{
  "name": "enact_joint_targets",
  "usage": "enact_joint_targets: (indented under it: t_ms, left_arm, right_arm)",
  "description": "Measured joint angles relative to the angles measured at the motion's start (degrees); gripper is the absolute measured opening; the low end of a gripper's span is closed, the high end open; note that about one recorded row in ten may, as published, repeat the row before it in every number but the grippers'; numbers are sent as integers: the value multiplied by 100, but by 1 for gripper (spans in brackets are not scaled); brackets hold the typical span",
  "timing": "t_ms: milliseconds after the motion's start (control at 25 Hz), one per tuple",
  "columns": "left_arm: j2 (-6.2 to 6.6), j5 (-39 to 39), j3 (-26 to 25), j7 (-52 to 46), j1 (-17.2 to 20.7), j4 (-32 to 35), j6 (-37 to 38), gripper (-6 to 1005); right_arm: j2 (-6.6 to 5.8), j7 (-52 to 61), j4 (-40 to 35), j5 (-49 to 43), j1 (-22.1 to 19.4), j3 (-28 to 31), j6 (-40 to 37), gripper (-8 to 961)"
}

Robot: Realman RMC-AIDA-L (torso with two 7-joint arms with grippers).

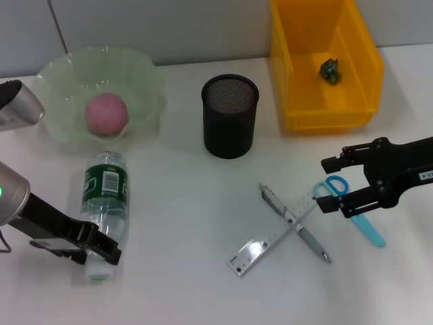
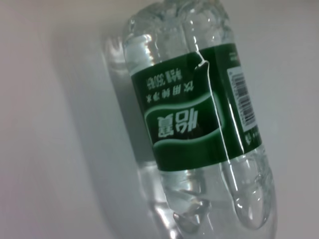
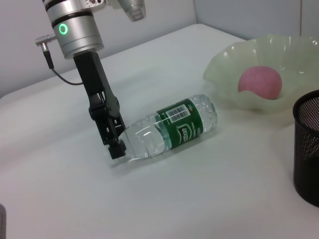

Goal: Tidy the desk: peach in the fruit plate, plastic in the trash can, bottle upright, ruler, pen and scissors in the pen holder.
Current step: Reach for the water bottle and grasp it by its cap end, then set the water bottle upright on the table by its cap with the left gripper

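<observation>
On my far left, my left gripper sits low on the white desk at the cap end of the water bottle, which lies on its side with its base toward the fruit plate. In the right wrist view my left fingers are at the bottle's neck, still open and not clamped on it, and my own wrist camera is filled by the clear body and green label. Just beyond the bottle's base the pale green, wavy-rimmed plate holds the pink peach near its middle. Further right, about mid-desk, the black mesh pen holder stands upright, with nothing visible inside it. In front of it and to the right, the clear ruler and the grey pen lie crossed on the desk, the ruler lying over the pen. Behind them, against the back edge, the yellow bin serves as the trash can, with a small dark green scrap on its floor. On the right, my right gripper hovers above the blue scissors, fingers spread apart and holding nothing; the scissor loops lie next to the ruler's far end and the light blue blades point toward me, partly hidden under my fingers.
</observation>
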Motion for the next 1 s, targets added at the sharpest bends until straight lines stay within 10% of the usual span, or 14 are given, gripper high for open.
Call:
enact_joint_targets:
  t_ms: [200,520,1000]
  left_arm:
    - [6,242,6,22,-59,21,1,783]
    - [-12,537,129,38,-146,102,53,441]
    - [0,571,293,53,-138,409,194,443]
  right_arm:
    - [9,9,-14,0,0,1,-57,827]
    - [7,64,-14,16,1,1,-62,826]
    - [1,90,-19,40,-16,8,-86,826]
